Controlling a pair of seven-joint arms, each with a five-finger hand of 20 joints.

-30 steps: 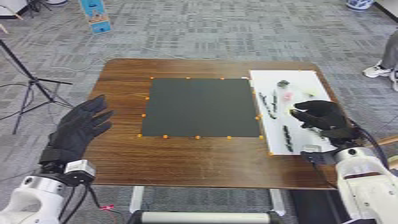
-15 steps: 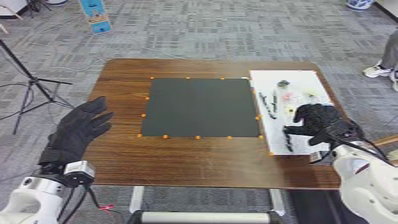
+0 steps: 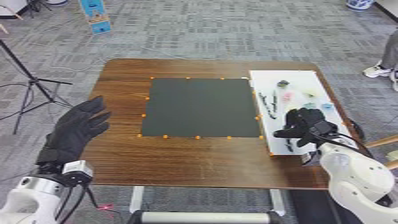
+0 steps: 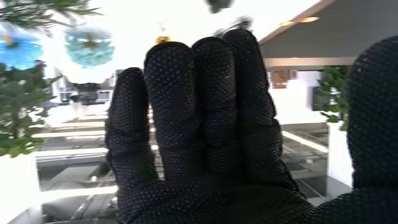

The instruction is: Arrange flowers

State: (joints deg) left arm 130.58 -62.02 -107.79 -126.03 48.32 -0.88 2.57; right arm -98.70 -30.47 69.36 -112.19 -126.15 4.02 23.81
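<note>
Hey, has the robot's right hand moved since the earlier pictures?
Yes. Seen in the head view against the white board, the right hand has moved down toward it and turned.

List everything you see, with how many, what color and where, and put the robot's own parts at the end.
Wooden table: one, brown, centre
Square mat: one, dark grey, middle of the table
Small markers: several, orange, around the mat
Rectangular board: one, white, right of the mat
Round clump: one, dark, board's far end
Fluffy blossoms: one pink, one pale yellow, one teal, one light blue, all on the board
Slender stem-like pieces: at least two, blackish, board's left side
Thin-legged tripod: one, black, floor at left
Standing sign: one, blue, far left floor
Carpet: one, grey, underneath
Left hand: one, black glove, left of the mat
Right hand: one, black glove, over the board's near half
</note>
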